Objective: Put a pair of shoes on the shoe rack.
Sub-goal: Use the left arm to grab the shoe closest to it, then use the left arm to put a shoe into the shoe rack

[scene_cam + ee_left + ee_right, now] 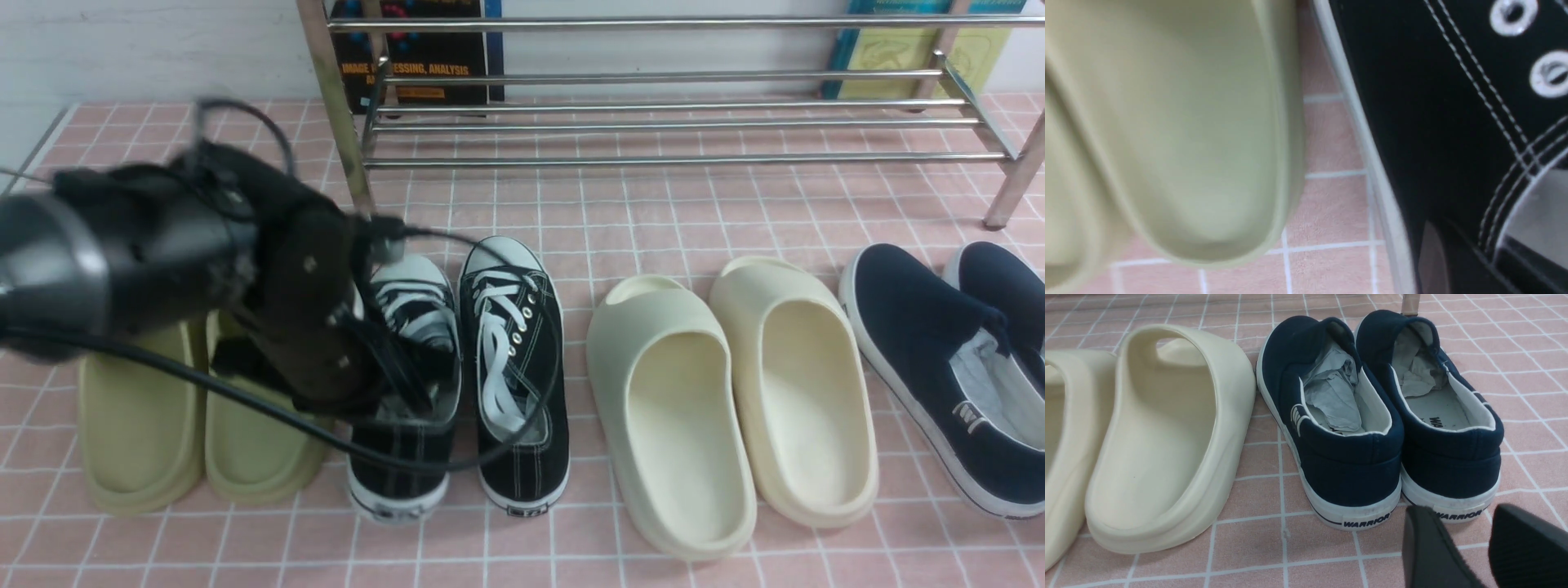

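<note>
Two black lace-up sneakers stand side by side on the pink tiles in front of the chrome shoe rack (653, 122). My left gripper (392, 396) reaches down into the left sneaker (400, 469) and is shut on its outer side wall (1412, 122). One finger (1433, 261) is outside the canvas, the other inside the opening. The right sneaker (514, 367) stands free beside it. My right gripper (1474, 539) does not show in the front view. In its wrist view it hangs open over the tiles behind the navy slip-ons, holding nothing.
Green slides (139, 425) lie close on the left of the held sneaker, one slide (1188, 122) a narrow gap from its sole. Cream slides (678, 408) and navy slip-ons (939, 367) stand to the right. Books (424, 57) lean behind the rack.
</note>
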